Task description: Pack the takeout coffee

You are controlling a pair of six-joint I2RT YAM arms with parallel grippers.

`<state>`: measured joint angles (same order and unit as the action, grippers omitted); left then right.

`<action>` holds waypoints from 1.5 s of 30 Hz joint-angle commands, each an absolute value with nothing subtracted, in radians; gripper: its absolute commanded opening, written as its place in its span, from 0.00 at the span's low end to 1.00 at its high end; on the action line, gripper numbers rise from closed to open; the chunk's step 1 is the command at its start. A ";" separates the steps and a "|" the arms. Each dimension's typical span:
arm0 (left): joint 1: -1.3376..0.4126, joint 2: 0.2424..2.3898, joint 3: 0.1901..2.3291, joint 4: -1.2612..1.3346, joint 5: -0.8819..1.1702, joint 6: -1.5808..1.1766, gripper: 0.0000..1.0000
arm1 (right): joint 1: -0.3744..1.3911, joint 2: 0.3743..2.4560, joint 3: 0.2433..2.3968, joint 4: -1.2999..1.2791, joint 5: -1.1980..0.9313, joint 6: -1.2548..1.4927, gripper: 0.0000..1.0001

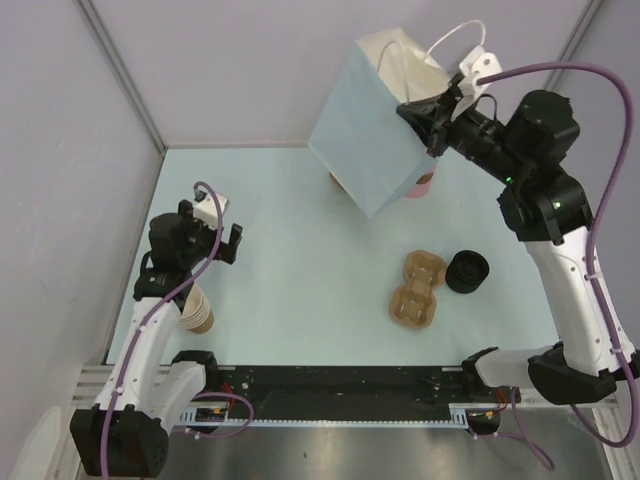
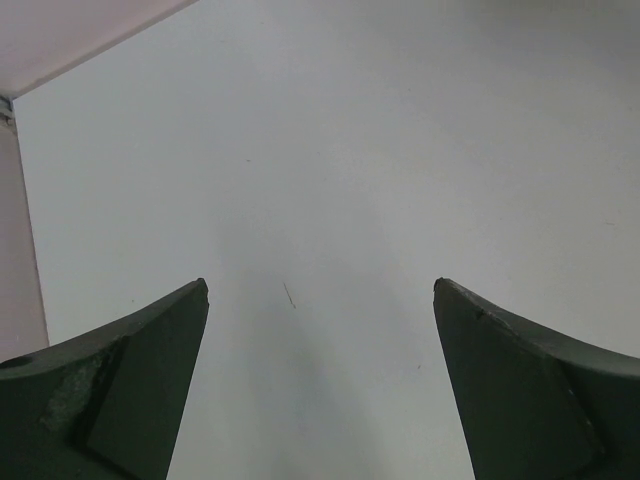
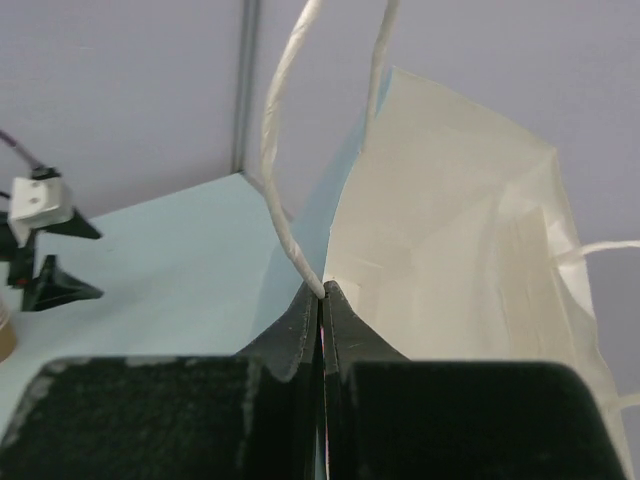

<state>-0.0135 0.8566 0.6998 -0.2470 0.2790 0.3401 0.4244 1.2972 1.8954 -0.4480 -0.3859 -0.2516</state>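
Overhead view of a pale blue tabletop [image 1: 300,250] with grey walls around it and two robot arms mounted at the near edge.

The right arm reaches up toward the far right. Its tool [image 1: 432,122] is pinched shut on the top rim of a light blue paper bag [image 1: 372,135], at the point where a white cord handle [image 3: 285,150] meets the paper. The bag hangs tilted, with its mouth toward the far wall and its bottom corner pointing down at the tabletop. The right wrist view shows the two fingers [image 3: 300,325] pressed flat together on the rim and the bag's white inside open to the right.

The left tool [image 1: 212,230] is on the left side of the tabletop with its jaws spread wide and nothing between them. The left wrist view shows only bare surface between the two dark fingers [image 2: 120,380].

A stack of tan cups [image 1: 197,312] stands near the left arm. A brown cardboard carrier [image 1: 417,290] lies on the near right of the tabletop. A round black lid piece [image 1: 467,271] sits just to the right of it. A pink cup [image 1: 425,186] peeks out from behind the bag's lower right edge.

The coffee cup cannot be picked out with certainty. A small brown sliver [image 1: 337,178] shows at the bag's lower left edge. The bag hides most of it, and I cannot tell whether it is that cup.
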 commanded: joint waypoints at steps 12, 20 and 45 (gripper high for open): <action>-0.003 0.821 0.719 -0.163 0.178 0.305 0.99 | 0.856 1.610 1.845 -0.430 -0.081 -0.365 0.00; -0.003 0.822 0.713 -0.150 0.176 0.305 0.99 | 0.930 1.678 1.793 -0.471 -0.118 -0.465 0.04; -0.003 0.801 0.713 -0.155 0.204 0.302 1.00 | 0.646 1.157 1.579 -0.940 -0.594 -0.791 0.97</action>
<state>-0.0105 0.8219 0.6994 -0.1879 0.1898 0.3214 0.6647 1.2907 1.7130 -0.8051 -0.5064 -0.6762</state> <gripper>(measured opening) 0.994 0.960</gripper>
